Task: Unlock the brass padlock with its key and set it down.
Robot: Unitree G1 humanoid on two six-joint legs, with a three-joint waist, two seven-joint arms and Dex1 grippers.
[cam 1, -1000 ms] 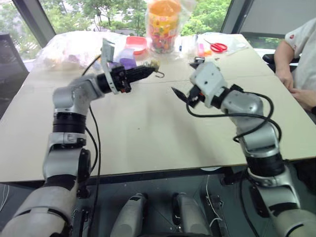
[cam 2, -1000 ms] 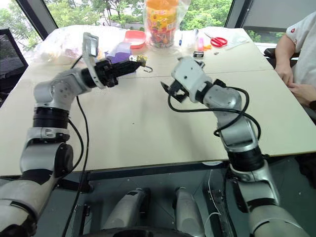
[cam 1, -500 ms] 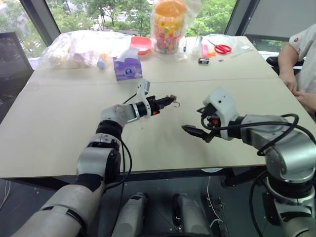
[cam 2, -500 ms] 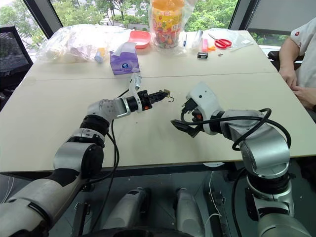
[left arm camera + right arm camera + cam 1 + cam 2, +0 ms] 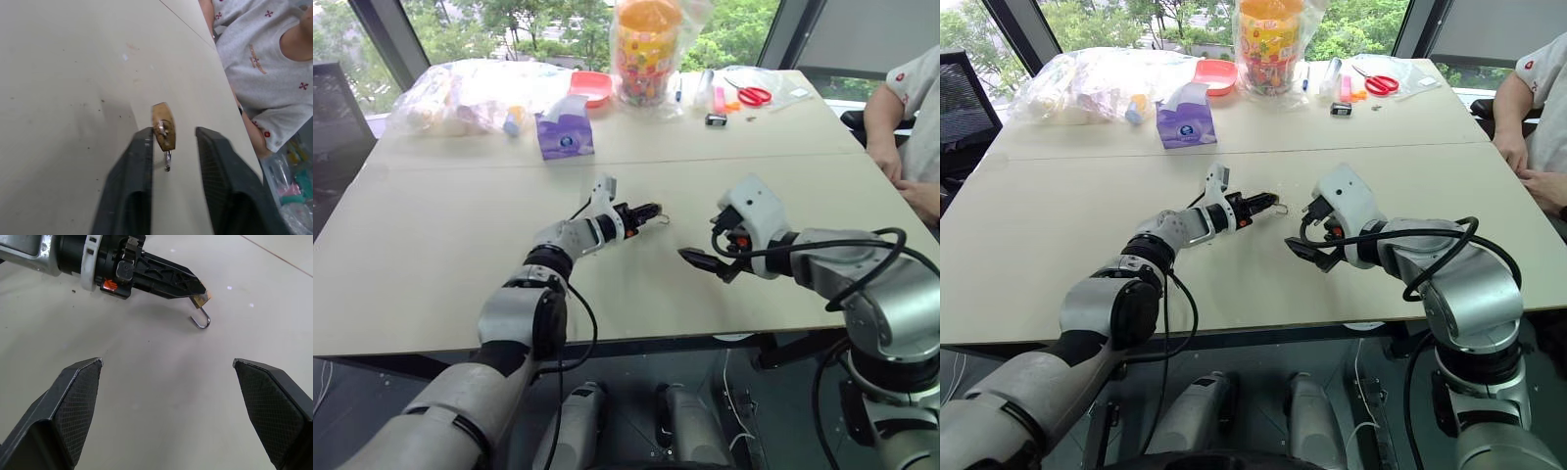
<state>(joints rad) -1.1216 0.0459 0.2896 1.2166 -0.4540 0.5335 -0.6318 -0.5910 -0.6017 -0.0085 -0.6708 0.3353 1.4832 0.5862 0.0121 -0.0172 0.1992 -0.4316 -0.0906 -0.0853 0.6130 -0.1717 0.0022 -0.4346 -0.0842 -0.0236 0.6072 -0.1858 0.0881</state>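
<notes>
Left gripper [image 5: 172,142]: reaching low over the table [image 5: 440,245], jaws standing parted, one finger [image 5: 139,161] touching the brass padlock [image 5: 163,128], the other finger clear of it.
Brass padlock: sitting between the left fingertips, near the table's middle, its silvery shackle [image 5: 201,320] hanging open as a hook.
Right gripper [image 5: 168,382]: hovering just beside the padlock, jaws spread wide, grasping nothing.
Person [image 5: 911,117]: sitting at the table's right edge.
</notes>
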